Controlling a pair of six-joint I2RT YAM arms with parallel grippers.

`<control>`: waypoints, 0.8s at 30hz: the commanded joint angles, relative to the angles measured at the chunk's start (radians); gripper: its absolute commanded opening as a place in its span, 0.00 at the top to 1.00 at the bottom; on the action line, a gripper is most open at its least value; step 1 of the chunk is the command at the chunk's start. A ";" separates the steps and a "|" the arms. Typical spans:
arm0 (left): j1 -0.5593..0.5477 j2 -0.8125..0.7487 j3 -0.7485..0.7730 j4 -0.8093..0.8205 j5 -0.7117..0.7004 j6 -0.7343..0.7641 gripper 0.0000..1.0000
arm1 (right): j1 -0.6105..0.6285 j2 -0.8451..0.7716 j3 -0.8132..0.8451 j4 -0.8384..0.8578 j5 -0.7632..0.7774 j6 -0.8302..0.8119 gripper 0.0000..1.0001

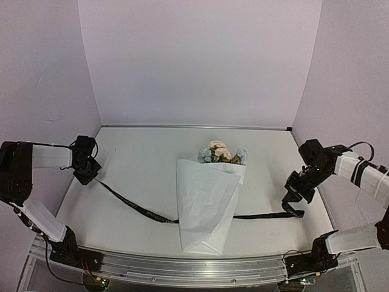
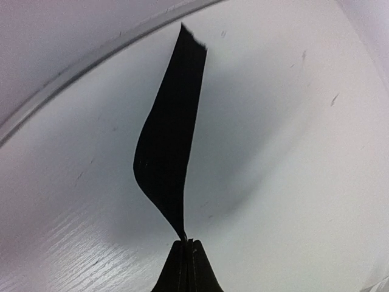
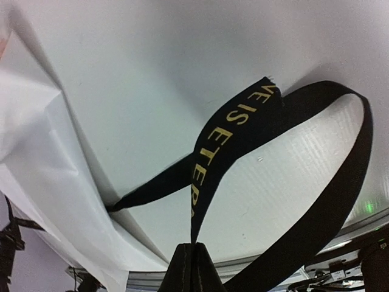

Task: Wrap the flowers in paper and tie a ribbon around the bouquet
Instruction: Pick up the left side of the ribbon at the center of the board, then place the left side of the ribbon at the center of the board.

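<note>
**A:** Left side first, from the fingers out.

**B:** Left gripper (image 2: 187, 243): jaws pressed flat together, nipping the black ribbon (image 2: 167, 152) right at the tips. A short free tail stands up from the pinch, twisted, its cut end toward the table's far edge.

**A:** And its position?

**B:** At the left margin of the white table (image 1: 140, 158), close to the left wall (image 1: 42, 79). From the pinch the ribbon slants across bare tabletop to the left edge of the paper cone (image 1: 206, 204) and vanishes there.

**A:** Right side?

**B:** Right gripper (image 3: 194, 246): jaws likewise closed, clamped on the ribbon's other end. Gold lettering shows on the band rising from the tips. A wide loop of it swings round to the right and below, and a thinner run leads left into a fold of the paper.

**A:** The bouquet?

**B:** Mid-table, between the two arms and apart from both grippers. The cone lies with its narrow end toward the near rail (image 1: 194, 267). The peach and pale blue flowers (image 1: 220, 152) poke out of the far, open end.

**A:** Anything blocking?

**B:** The paper covers the ribbon's middle. No band shows across the top of the cone. It emerges again at the cone's right edge.
</note>
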State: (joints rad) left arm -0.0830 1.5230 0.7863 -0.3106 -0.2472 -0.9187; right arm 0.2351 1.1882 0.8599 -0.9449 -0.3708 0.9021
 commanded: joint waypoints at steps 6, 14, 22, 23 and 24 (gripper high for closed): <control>-0.001 -0.180 0.107 0.009 0.025 0.140 1.00 | 0.230 0.280 0.210 0.043 -0.041 0.003 1.00; -0.014 -0.295 0.090 0.005 0.080 0.193 1.00 | 0.231 0.599 0.368 0.198 -0.098 0.066 1.00; -0.013 -0.307 0.125 -0.027 0.069 0.241 1.00 | 0.231 0.772 0.473 0.267 -0.065 0.117 1.00; -0.013 -0.300 0.137 -0.033 0.065 0.244 1.00 | 0.229 0.793 0.489 0.268 -0.062 0.116 1.00; -0.013 -0.294 0.147 -0.039 0.063 0.246 1.00 | 0.228 0.811 0.504 0.268 -0.059 0.116 1.00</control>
State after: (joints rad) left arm -0.0937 1.2352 0.8646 -0.3203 -0.1734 -0.7167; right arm 0.4656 1.9424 1.2849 -0.7031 -0.4539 0.9992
